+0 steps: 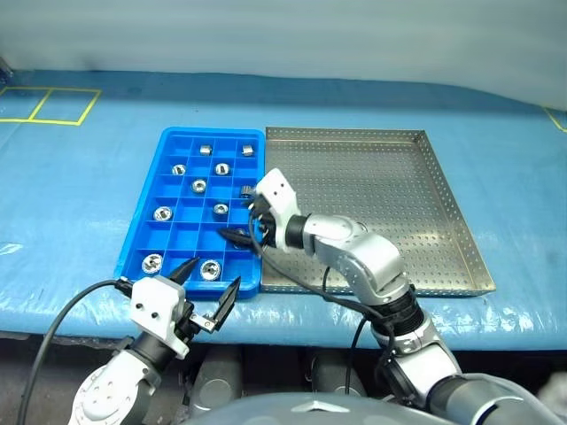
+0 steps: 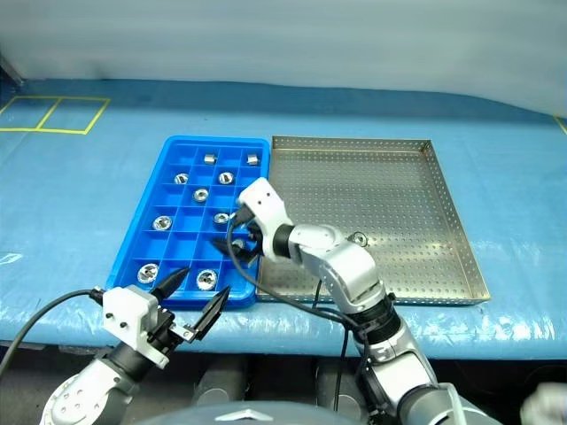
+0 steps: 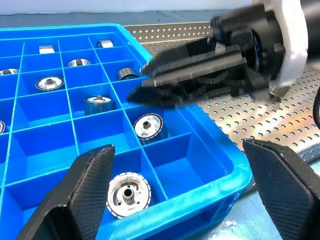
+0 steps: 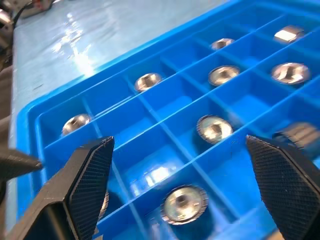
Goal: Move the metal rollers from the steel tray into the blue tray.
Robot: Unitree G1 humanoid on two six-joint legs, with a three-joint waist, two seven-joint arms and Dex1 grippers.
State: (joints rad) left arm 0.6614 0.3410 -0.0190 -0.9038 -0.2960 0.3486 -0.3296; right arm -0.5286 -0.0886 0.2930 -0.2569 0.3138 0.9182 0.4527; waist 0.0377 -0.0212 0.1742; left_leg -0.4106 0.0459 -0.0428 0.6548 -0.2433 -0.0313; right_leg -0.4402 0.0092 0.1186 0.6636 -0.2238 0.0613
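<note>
Blue sheeting covers the table (image 1: 80, 204), and from the left eye I've got the blue tray (image 1: 142, 232) sitting flush against the left rim of the steel tray (image 1: 443, 204), whose perforated floor looks nearly bare as far as I can see. The metal rollers (image 1: 198, 186) are scattered one to a compartment across the blue grid, two of them along its near edge. My right gripper (image 1: 241, 233) hangs over the blue tray's right-hand column, jaws apart and nothing between them. My left gripper (image 1: 208, 290) hovers just off the blue tray's near edge, jaws wide too. Right eye: one roller that I can pick out on the steel tray, just behind the right arm, though the arm hides a patch near its left rim. Left wrist now: a toothed roller (image 3: 128, 194) lies in the near corner row between my spread fingers (image 3: 82, 187), another (image 3: 148, 125) one cell back, with the right gripper's black fingers crossing above. Right wrist: looking down into the cells, rollers settled flat, one (image 4: 184, 204) right under me, fingers (image 4: 280, 180) well apart. My call is we're near the end, so the thing to do well is lift the right arm straight up clear of the dividers before swinging, then sweep the hidden patch of steel for stragglers.
</note>
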